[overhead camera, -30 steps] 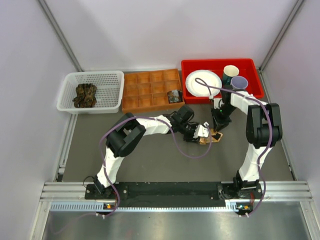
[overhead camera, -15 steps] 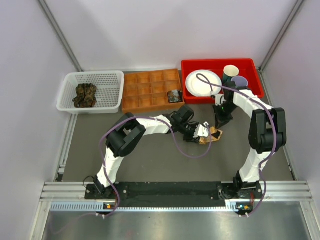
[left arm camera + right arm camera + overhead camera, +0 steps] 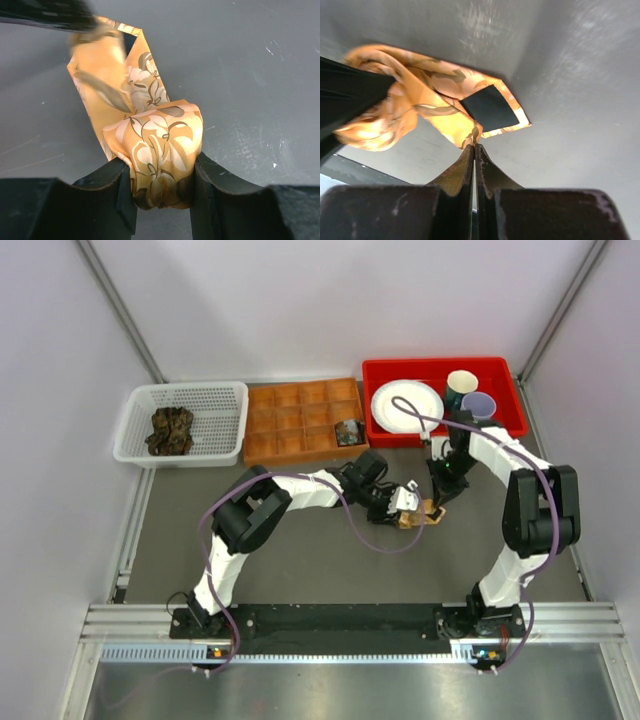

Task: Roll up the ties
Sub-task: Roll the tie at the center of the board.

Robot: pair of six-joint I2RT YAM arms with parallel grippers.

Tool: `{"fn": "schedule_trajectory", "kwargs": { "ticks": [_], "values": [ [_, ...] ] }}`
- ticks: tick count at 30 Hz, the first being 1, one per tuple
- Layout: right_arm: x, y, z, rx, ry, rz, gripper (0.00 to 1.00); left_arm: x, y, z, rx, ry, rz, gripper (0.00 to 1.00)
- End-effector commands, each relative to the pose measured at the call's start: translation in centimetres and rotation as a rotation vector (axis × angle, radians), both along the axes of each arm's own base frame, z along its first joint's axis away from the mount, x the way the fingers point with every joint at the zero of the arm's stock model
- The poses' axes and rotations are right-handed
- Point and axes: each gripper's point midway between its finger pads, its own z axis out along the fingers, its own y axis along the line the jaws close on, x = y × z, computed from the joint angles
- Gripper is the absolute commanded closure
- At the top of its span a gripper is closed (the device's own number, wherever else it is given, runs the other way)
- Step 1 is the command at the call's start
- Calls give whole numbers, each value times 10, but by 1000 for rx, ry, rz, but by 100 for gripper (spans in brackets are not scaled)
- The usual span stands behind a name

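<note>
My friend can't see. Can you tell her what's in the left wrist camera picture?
The left gripper squeezes the rolled-up part of an orange flowery tie. The loose end stretches away over the grey table.

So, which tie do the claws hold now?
The orange tie: its rolled end sits in the left claw, its loose end is pinched by the right claw. The dark ties lie apart, a pile in the white basket, one in the brown tray.

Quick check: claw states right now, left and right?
Left claw: closed on the rolled part of the orange floral fabric necktie.
Right claw: shut, tips pinching that necktie's loose end.
</note>
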Motion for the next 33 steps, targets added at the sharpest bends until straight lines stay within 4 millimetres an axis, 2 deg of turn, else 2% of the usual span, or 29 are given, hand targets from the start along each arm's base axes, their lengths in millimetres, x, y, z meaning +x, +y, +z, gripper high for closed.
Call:
{"fn": "schedule_trajectory", "kwargs": {
  "ticks": [1, 4, 8, 10, 11, 12, 13, 15, 19, 21, 25, 26, 28, 29, 31, 33],
  "values": [
    [1, 2, -18, -21, -10, 39, 100, -7, 43, -56, 217, 147, 139, 100],
    [8, 1, -30, -51, -18, 39, 100, 0, 42, -51, 192, 162, 186, 100],
    [20, -15, -43, -142, -52, 58, 100, 2, 41, -34, 126, 203, 197, 100],
    [20, -19, -51, -169, -44, 79, 100, 6, 41, -27, 94, 223, 217, 100],
    [21, -20, -52, -176, -45, 84, 100, 9, 39, -16, 61, 228, 225, 100],
    [22, -21, -52, -179, -50, 91, 100, 23, 34, -3, -12, 207, 244, 100],
    [21, -22, -53, -192, -52, 107, 100, 23, 36, -1, -28, 225, 260, 100],
    [21, -22, -55, -201, -61, 127, 100, 35, 32, 17, -98, 234, 305, 100],
    [17, -24, -59, -213, -57, 144, 100, 43, 29, 23, -125, 222, 356, 100],
    [16, -24, -60, -215, -53, 150, 100, 46, 28, 18, -112, 201, 362, 100],
    [16, -22, -59, -204, -48, 155, 100, 41, 33, -3, -11, 108, 304, 100],
    [16, -22, -58, -199, -45, 154, 100, 34, 41, -21, 68, 130, 302, 100],
    [14, -17, -54, -173, -34, 153, 100, 31, 45, -31, 156, 107, 295, 100],
    [13, -15, -50, -160, -34, 150, 100, 22, 52, -44, 225, 130, 288, 100],
    [10, -7, -42, -113, -20, 139, 100, 22, 53, -48, 266, 107, 271, 100],
    [13, 1, -32, -60, -20, 127, 100, 10, 61, -58, 367, 130, 231, 100]
  ]
}}
